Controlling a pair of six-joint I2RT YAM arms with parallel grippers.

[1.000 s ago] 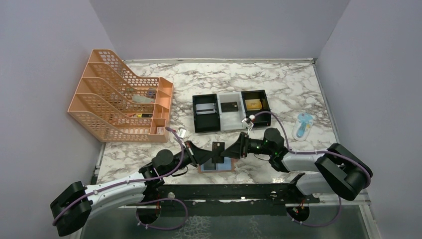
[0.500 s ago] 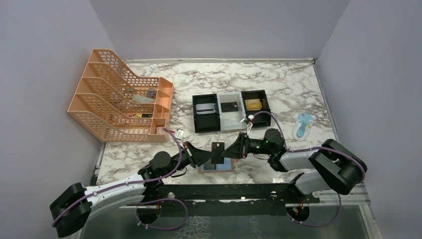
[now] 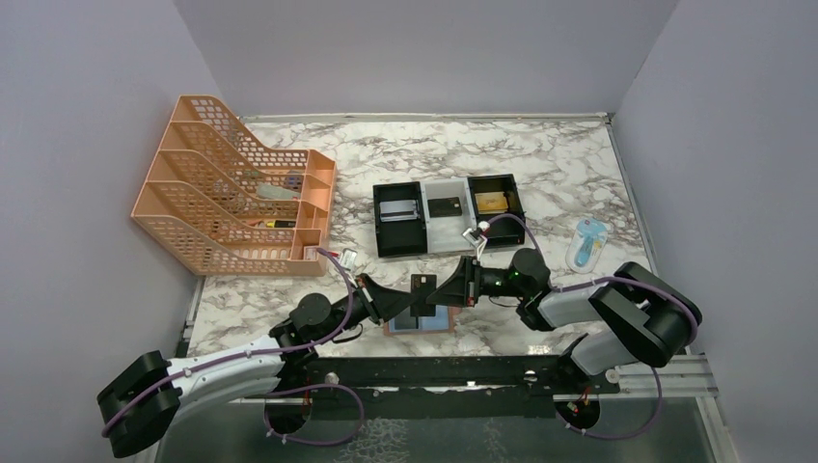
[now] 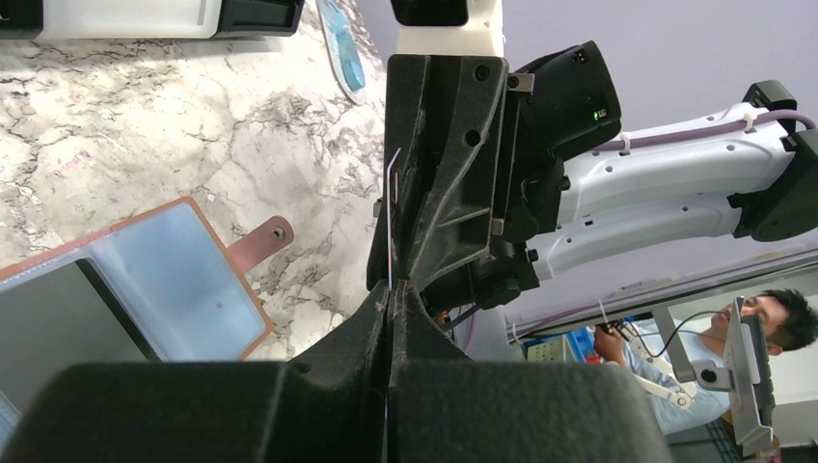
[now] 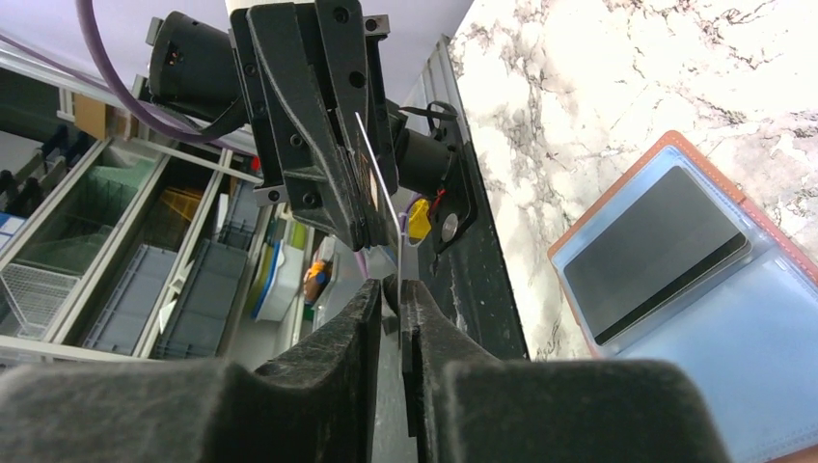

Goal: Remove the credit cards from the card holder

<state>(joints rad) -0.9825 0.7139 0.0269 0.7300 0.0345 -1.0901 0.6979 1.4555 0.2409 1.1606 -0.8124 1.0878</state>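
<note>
The tan card holder (image 3: 422, 322) lies open on the marble near the front edge, its light-blue lining up, and a dark card (image 5: 656, 253) sits in one sleeve. It also shows in the left wrist view (image 4: 174, 280). My left gripper (image 3: 409, 301) is shut on a black credit card (image 3: 422, 289) and holds it upright above the holder. The card shows edge-on in the left wrist view (image 4: 390, 222). My right gripper (image 3: 436, 293) faces the left one, its jaws either side of the card's other end (image 5: 381, 183), with a small gap showing on one side.
A black-and-white three-compartment tray (image 3: 425, 238) with cards in it stands behind the grippers. An orange mesh file rack (image 3: 236, 198) stands at the back left. A blue-and-white packet (image 3: 586, 241) lies at the right.
My right gripper has nearly closed on the card held by my left gripper. The left gripper and the card have barely moved.
</note>
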